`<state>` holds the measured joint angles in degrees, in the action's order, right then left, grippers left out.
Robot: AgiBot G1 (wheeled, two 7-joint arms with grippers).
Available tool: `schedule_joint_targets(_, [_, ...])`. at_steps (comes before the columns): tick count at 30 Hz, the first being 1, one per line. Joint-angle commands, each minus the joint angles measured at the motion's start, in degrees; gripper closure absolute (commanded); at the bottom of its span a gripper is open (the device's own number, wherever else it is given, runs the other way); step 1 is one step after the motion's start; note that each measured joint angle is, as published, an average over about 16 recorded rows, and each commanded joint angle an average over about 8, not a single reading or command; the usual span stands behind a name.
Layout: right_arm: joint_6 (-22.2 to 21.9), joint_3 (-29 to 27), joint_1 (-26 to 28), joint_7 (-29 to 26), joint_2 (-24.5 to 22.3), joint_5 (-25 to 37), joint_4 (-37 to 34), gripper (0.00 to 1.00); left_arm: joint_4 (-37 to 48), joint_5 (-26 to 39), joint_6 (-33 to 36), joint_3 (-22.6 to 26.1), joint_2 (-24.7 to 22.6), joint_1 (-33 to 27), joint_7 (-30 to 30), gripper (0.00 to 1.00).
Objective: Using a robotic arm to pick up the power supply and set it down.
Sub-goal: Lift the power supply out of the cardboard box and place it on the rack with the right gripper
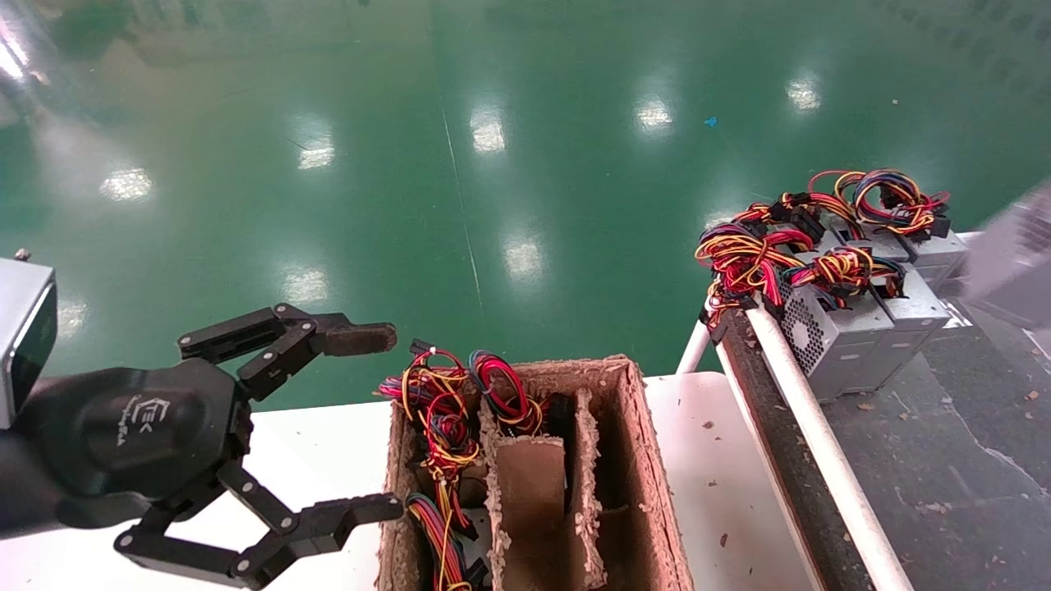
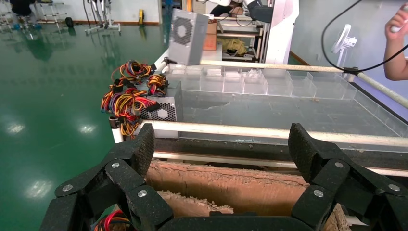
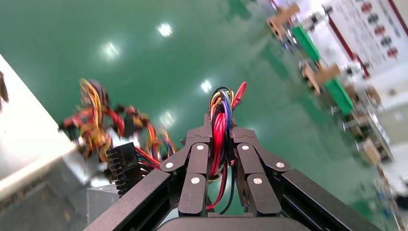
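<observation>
My right gripper (image 3: 221, 132) is shut on a bundle of red, blue and yellow wires (image 3: 220, 113) belonging to a power supply. That grey power supply (image 2: 186, 31) hangs in the air above the far end of the conveyor. In the head view it is only a blur at the right edge (image 1: 1014, 246). Several other power supplies (image 1: 854, 328) with tangled wires sit on the conveyor's near corner, also visible in the left wrist view (image 2: 161, 108). My left gripper (image 1: 390, 420) is open and empty beside the brown cardboard divider box (image 1: 649, 460), its fingers (image 2: 139, 149) spread wide.
The cardboard box holds more wire bundles (image 1: 439, 419) in its left compartments. A white rail (image 1: 813, 427) edges the dark conveyor surface. Clear plastic trays (image 2: 250, 82) line the conveyor's far side. A person's arm (image 2: 397, 43) is beyond it. Green floor lies ahead.
</observation>
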<state>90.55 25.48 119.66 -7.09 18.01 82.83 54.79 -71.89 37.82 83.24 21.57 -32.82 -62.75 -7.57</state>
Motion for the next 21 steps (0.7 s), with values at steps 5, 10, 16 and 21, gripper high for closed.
schedule_joint_targets(5, [-0.1,2.8,-0.6,0.0,-4.8,-0.1,-1.6,1.0,0.0,0.0,0.0,0.0,0.0,0.0,0.0,0.0])
schedule_joint_targets(10, [-1.0,4.8,-3.4,1.1,-6.8,-1.2,-4.4,1.0,0.0,0.0,0.0,0.0,0.0,0.0,0.0,0.0])
schedule_joint_targets(16, [-3.6,6.1,-7.6,5.0,-6.2,-2.9,-11.6,1.0,0.0,0.0,0.0,0.0,0.0,0.0,0.0,0.0])
schedule_joint_targets(21, [-5.6,6.5,-9.5,9.5,-3.6,-3.9,-18.2,1.0,0.0,0.0,0.0,0.0,0.0,0.0,0.0,0.0])
